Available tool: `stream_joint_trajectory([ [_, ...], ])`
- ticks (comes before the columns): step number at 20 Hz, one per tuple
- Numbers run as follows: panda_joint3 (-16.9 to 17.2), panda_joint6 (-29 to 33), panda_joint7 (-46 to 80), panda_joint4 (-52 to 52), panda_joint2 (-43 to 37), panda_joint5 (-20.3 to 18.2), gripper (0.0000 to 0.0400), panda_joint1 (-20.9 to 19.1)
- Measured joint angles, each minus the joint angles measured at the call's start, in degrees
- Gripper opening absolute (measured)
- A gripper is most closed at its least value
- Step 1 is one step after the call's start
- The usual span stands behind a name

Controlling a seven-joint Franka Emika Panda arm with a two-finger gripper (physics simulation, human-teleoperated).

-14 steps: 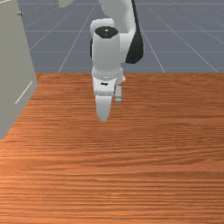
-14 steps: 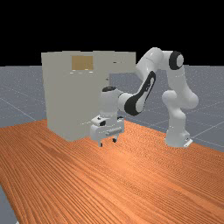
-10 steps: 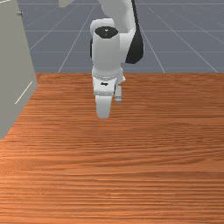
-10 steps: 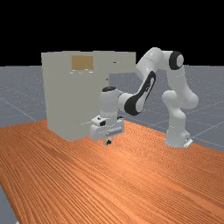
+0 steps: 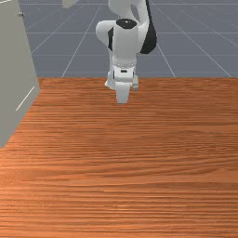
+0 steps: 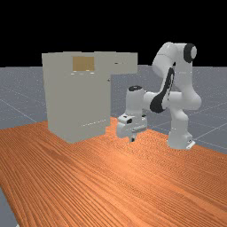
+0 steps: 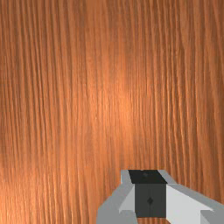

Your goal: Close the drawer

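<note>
The drawer (image 6: 124,66) is seen jutting from the cabinet (image 6: 75,104) – lower down, apart from both, the gripper (image 6: 132,139) is held with jaws clenched together.

Table (image 6: 111,186) common to 3 views

The white arm (image 6: 179,117) has rounded segments, black caps (image 6: 135,88), a black strip (image 6: 167,86), and a grey-white claw (image 6: 132,139) with black pads (image 7: 150,201).

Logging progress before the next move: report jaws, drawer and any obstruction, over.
Jaws shut, empty, lower than the drawer. Drawer open, standing out from the cabinet. No obstacle seen between jaws and drawer.
</note>
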State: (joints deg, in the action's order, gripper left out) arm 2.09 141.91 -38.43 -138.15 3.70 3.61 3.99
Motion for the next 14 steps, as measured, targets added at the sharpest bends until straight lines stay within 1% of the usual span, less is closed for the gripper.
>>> stream_joint_trajectory([
  [2, 0.09, 1.34, -0.55, -6.36, -5.04, 0.44, 0.0000, 0.18],
  [4, 0.28, -4.81, -4.03, -5.19, -9.20, 0.34, 0.0000, 0.58],
  [8, 0.28, -16.38, -3.94, 0.12, -15.93, 0.05, 0.0000, 0.85],
  [10, 2.42, -16.10, -8.56, 0.42, -16.31, 0.60, 0.0000, -0.11],
  [11, 5.66, -15.68, -19.18, 1.20, -15.63, 1.05, 0.0000, -0.66],
  [12, 10.78, -15.52, -35.70, 4.47, -12.80, 0.31, 0.0000, -1.88],
  [13, 14.54, -16.38, -49.89, 10.59, -7.49, -2.23, 0.0000, -4.62],
  [14, 16.56, -19.06, -65.05, 20.41, 0.51, -5.94, 0.0000, -10.17],
])
